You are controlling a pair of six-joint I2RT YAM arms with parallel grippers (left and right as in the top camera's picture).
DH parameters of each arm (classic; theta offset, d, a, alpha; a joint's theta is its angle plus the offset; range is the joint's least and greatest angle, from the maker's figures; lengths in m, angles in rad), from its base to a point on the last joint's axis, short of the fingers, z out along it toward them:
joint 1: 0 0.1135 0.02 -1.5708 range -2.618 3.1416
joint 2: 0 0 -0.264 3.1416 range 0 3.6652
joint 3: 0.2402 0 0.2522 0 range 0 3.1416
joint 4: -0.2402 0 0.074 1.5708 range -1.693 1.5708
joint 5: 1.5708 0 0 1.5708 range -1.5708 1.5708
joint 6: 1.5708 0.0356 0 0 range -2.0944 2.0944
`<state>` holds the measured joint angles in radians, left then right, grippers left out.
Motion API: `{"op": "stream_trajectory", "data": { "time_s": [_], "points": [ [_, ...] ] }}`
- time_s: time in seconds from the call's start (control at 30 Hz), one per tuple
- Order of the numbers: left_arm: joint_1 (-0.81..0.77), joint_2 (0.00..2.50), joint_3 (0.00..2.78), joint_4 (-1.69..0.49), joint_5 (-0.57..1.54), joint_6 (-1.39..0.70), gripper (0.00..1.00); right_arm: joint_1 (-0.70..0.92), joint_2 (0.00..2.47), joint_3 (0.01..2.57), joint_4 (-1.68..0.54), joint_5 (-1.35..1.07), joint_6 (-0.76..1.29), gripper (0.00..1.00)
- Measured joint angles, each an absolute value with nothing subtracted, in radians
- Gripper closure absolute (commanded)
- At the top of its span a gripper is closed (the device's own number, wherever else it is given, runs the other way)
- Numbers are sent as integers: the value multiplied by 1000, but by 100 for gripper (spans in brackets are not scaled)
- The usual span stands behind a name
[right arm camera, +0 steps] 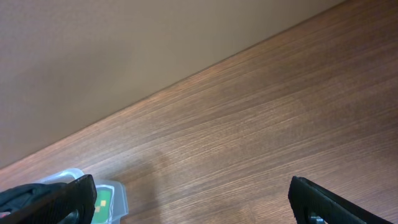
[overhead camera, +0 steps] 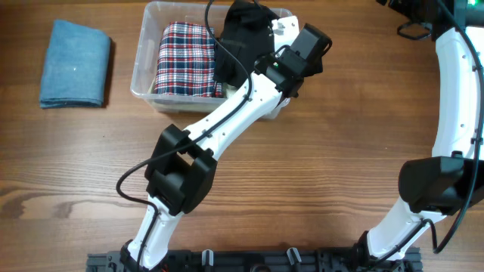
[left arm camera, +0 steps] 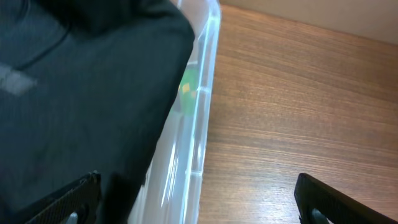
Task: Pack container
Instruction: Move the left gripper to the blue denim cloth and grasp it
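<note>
The clear plastic container stands at the back centre of the table. A folded red-and-blue plaid cloth lies in its left half. A black cloth is bunched in its right half. My left gripper is open wide over the container's right wall, with one finger above the black cloth and the other above bare table. My right gripper is open and empty, high over the table at the far right. A clear plastic corner shows by its left finger.
A folded blue cloth lies on the wooden table at the far left. My left arm stretches diagonally from the front centre to the container. My right arm curves along the right edge.
</note>
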<state>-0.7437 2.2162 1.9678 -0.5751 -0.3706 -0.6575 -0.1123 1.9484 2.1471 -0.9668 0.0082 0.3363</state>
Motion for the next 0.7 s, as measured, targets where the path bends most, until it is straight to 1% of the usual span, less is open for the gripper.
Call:
{"op": "stream_trajectory", "data": {
  "time_s": [0.13, 0.2, 0.23, 0.4, 0.47, 0.53, 0.57, 0.6, 0.7],
  "points": [
    [-704, 2194, 1968, -581, -386, -548, 0, -112, 1948, 2147, -967, 8, 337, 0],
    [-666, 2138, 1967, -635, -394, -469, 0, -112, 1948, 2147, -966, 8, 336, 0],
    [-630, 2072, 1968, -661, -396, -443, 0, -112, 1948, 2147, -967, 8, 337, 0],
    [-487, 1842, 1971, -892, -400, -251, 0, -112, 1948, 2147, -966, 8, 336, 0],
    [-398, 1775, 1972, -974, -404, -165, 0, -112, 1948, 2147, -967, 8, 337, 0],
    [-298, 1763, 1974, -1036, -402, -129, 0, -112, 1948, 2147, -967, 8, 336, 0],
    [-233, 1768, 1974, -1052, -401, -122, 0, -112, 1948, 2147, -967, 8, 337, 0],
    [-136, 1780, 1974, -1055, -400, -116, 0, -112, 1948, 2147, -967, 8, 336, 0],
    [55, 1814, 1974, -1056, -405, -112, 0, -112, 1948, 2147, -967, 8, 336, 0]
  ]
}}
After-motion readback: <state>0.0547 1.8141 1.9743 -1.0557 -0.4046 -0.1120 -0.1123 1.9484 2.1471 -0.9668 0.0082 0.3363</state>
